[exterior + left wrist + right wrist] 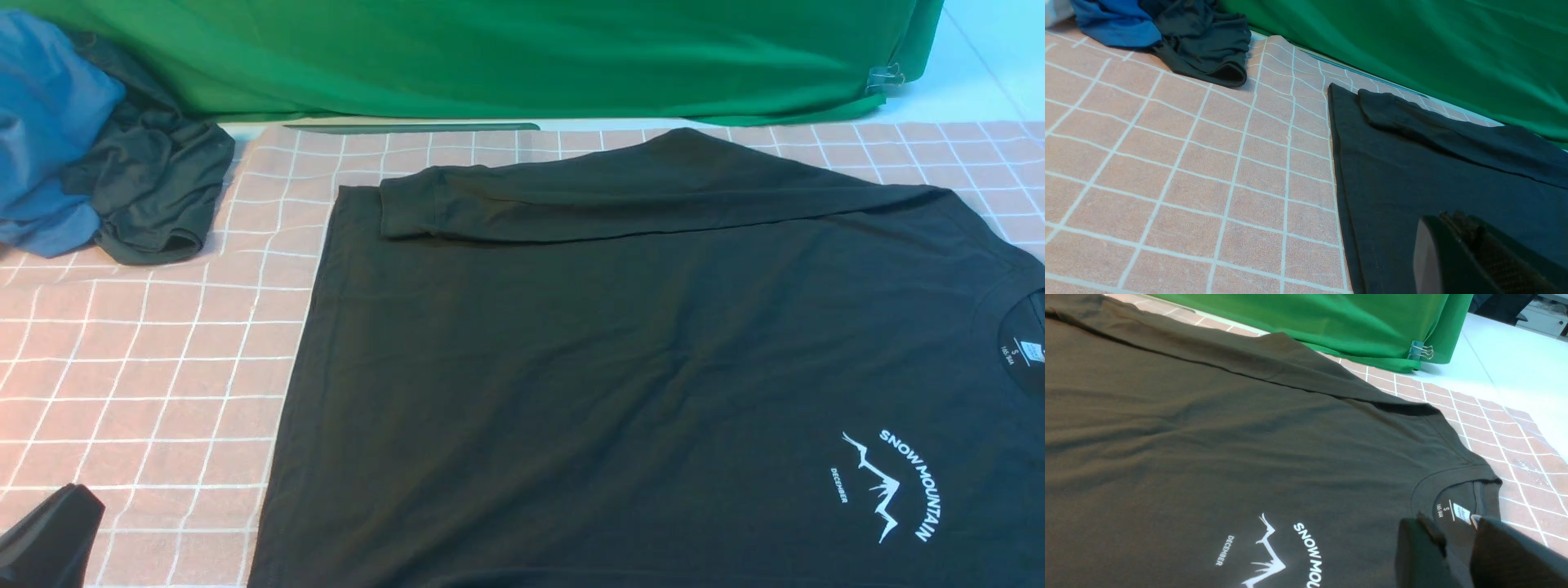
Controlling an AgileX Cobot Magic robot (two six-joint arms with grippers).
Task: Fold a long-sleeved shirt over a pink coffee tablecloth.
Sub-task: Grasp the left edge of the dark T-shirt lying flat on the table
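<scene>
In the front view, our long-sleeved shirt (612, 351) lies flat on the pink coffee tablecloth (147, 392), its hem-to-collar length running left to right, our left gripper nearer the hem. In the left wrist view, our left gripper (1453, 224) has its fingers together, the hem beside them. In the right wrist view, our right gripper (1447, 535) stands with fingers apart by the collar (1447, 482).

In the front view, the right edge cuts off the black shirt's collar (1022, 343) and size label (1030, 351).
</scene>
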